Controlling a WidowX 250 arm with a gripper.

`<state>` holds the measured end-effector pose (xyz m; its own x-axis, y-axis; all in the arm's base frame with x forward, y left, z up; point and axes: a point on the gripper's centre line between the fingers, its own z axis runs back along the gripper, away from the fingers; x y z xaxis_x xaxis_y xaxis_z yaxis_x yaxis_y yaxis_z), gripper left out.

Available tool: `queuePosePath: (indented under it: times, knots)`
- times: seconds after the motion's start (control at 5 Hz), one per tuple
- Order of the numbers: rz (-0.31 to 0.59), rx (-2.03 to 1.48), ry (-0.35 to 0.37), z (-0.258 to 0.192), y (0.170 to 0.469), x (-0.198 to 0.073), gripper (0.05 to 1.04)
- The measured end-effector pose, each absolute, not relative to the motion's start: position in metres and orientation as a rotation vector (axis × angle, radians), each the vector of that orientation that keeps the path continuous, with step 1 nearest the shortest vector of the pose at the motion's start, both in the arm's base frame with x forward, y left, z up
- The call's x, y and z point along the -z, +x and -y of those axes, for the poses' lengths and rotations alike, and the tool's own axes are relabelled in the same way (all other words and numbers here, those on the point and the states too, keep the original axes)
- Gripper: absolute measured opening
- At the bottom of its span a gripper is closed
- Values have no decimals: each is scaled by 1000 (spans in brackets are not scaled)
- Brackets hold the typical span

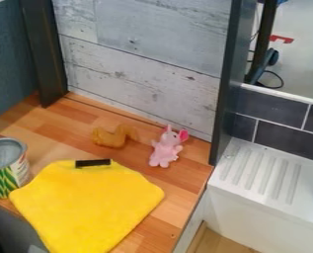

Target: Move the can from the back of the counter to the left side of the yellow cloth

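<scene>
Where yellow cloth (89, 205) lies, a can (6, 168) stands alongside.

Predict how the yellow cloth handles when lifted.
The yellow cloth will likely be floppy, since it lies thin and flat. Its matte surface suggests little slipping. The black bar at its far edge may shift with it.

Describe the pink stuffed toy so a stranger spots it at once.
On the wooden counter, find the corner where the whitewashed plank wall meets the dark upright post. The small pink plush toy lies near there, past the yellow cloth. Its bright pink ears set it apart from the curvy, brownish-orange object beside it.
</scene>
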<state>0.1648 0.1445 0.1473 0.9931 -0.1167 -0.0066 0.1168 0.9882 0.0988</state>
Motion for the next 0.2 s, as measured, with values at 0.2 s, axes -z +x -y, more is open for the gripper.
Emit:
queuePosePath:
  times: [0.2]
  knots:
    - [-42, 177, 23, -116, 159, -139, 1000]
